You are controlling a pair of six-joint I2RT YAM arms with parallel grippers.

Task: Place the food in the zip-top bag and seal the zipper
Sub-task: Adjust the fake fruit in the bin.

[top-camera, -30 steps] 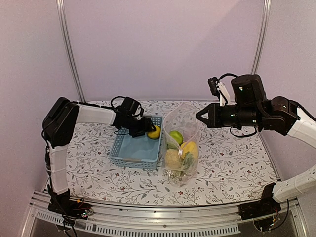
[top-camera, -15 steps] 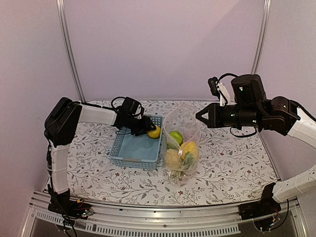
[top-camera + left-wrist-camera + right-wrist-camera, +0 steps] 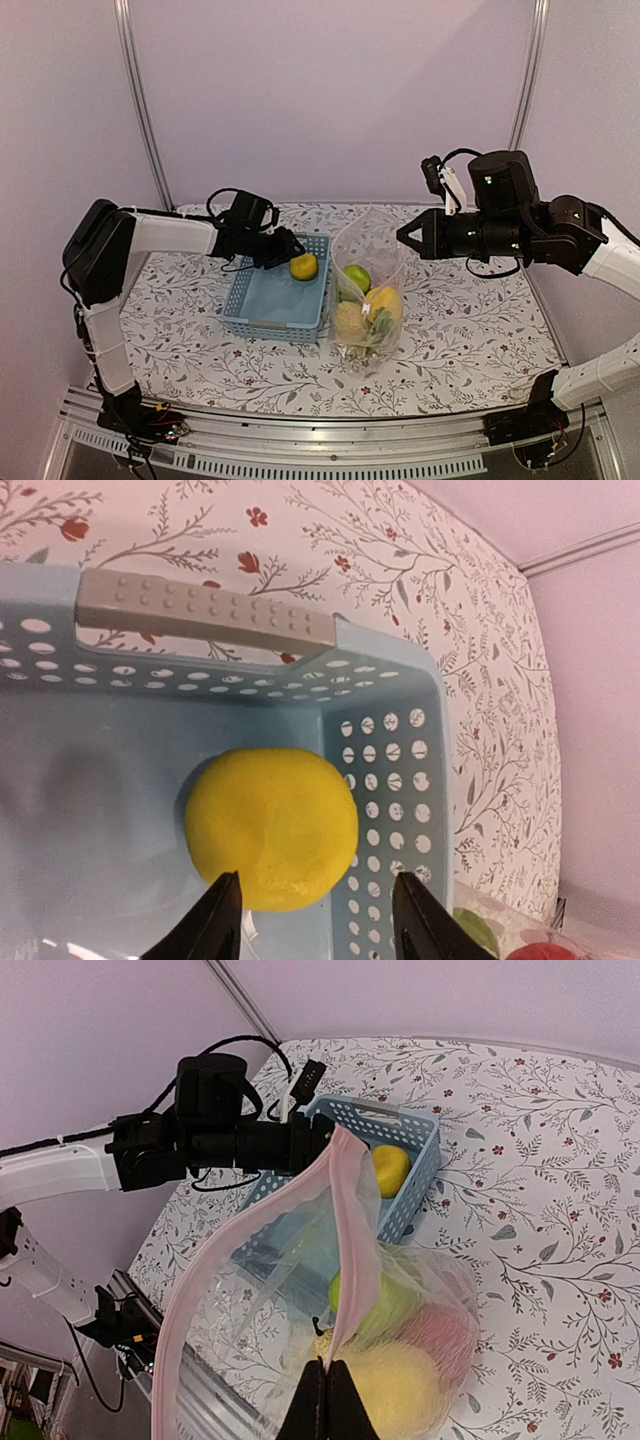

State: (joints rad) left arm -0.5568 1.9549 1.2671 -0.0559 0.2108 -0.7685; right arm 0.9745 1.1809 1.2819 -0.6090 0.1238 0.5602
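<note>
A yellow lemon [image 3: 270,828] lies on the floor of the light-blue basket [image 3: 200,610], in its far right corner. My left gripper [image 3: 316,880] hovers over it, open, with its black fingertips [image 3: 222,910] on either side of the lemon's near edge and not touching it. The zip-top bag [image 3: 365,300] stands upright right of the basket, holding a green piece [image 3: 357,277], a yellow piece [image 3: 385,302] and a cauliflower [image 3: 349,320]. My right gripper [image 3: 327,1365] is shut on the pink zipper strip [image 3: 352,1220] and holds the mouth up and gaping.
The basket [image 3: 275,325] sits mid-table on the floral cloth, touching the bag's left side. A red piece [image 3: 445,1335] shows through the bag's wall. Metal frame posts [image 3: 140,100] stand at the back corners, and the table's front rail [image 3: 330,440] runs along the near edge.
My left arm has drawn back to the left and its jaws have narrowed. The lemon has shifted slightly left in the basket. The right arm and the bag have not moved.
</note>
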